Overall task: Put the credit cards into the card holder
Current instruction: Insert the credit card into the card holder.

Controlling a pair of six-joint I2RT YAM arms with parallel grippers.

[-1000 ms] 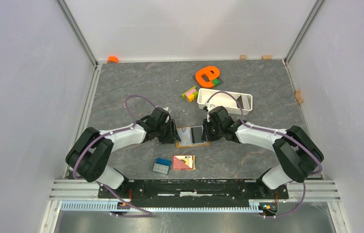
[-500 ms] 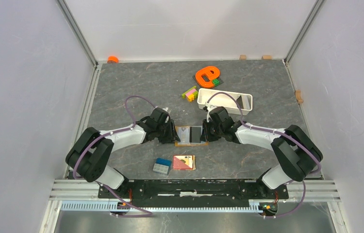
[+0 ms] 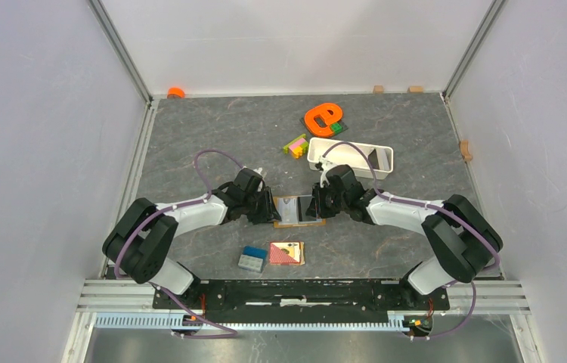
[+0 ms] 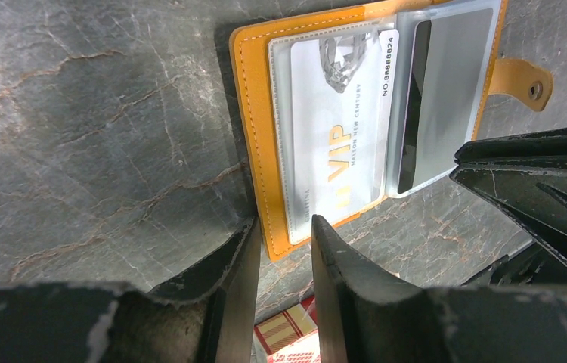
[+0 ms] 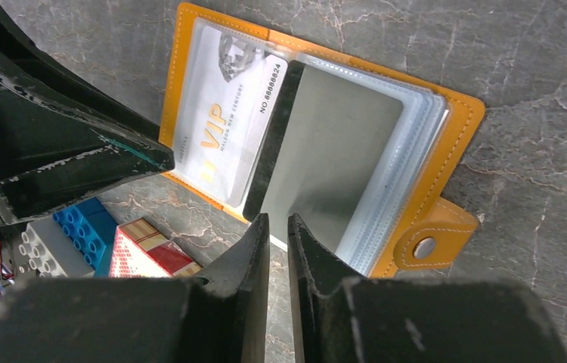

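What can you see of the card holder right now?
The card holder lies open and flat on the table between both hands. It looks like tan-orange stitched leather with clear sleeves inside and a snap tab at one end. A white VIP card sits in one sleeve; a grey card, under the right hand, is in the other. The left hand straddles a near corner.

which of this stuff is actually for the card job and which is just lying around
For the job:
card holder
VIP card
grey card

Lying about:
white tray
red-and-tan tile
blue-and-grey block
orange shape
coloured blocks
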